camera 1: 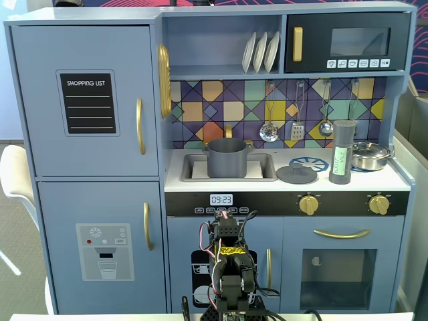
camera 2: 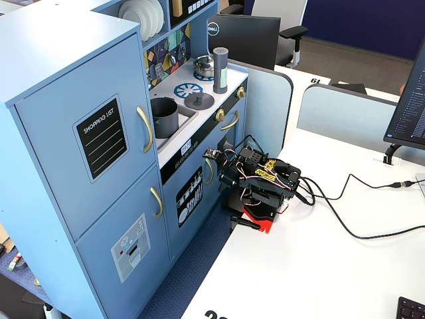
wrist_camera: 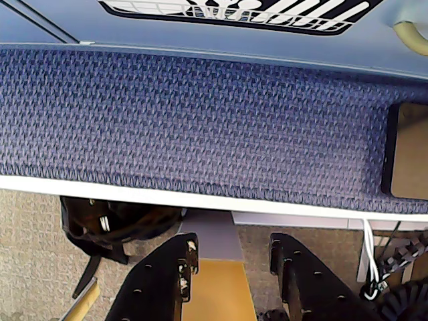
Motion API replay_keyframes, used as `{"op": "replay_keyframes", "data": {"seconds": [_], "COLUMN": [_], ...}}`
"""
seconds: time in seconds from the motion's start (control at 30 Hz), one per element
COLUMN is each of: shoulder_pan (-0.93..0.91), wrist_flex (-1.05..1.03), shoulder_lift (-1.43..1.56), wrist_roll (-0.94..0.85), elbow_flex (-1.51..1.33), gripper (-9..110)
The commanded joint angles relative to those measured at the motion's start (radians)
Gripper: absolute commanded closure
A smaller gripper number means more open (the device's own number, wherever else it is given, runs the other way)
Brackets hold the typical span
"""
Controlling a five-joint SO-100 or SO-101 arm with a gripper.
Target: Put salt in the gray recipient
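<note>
At the bottom of the wrist view your gripper [wrist_camera: 231,264] hung folded low, jaws apart and empty. Farther up, right of centre in a fixed view, the salt [camera 1: 342,152] stood beside the lid [camera 1: 297,174]; a careless reach could topple it short of the gray recipient [camera 1: 226,158].

Small black arm [camera 2: 262,183] of blocky servo housings, laced with thin red, black and white wires. Yellow patterned labels on the upper segments. Bright red base piece at the table edge. Bare circuit board with red wiring up top. Black two-finger gripper [wrist_camera: 231,257], matte plastic, dotted with small screw holes. Black cables trailing away.
</note>
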State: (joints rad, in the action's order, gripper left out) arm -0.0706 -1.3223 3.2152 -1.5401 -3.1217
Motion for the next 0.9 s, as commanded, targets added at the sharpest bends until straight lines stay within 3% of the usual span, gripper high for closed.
{"op": "replay_keyframes", "data": {"seconds": [0.0, 0.43, 0.6, 0.87], "shoulder_pan": [-0.012, 0.008, -0.011, -0.376], "wrist_flex": [-0.005, -0.006, -0.017, 0.046], "shoulder_lift": [0.005, 0.005, -0.003, -0.089], "wrist_roll": [0.009, 0.021, 0.058, -0.012], "elbow_flex": [0.005, 0.012, 0.189, 0.545], "gripper": [101, 101, 101, 101]}}
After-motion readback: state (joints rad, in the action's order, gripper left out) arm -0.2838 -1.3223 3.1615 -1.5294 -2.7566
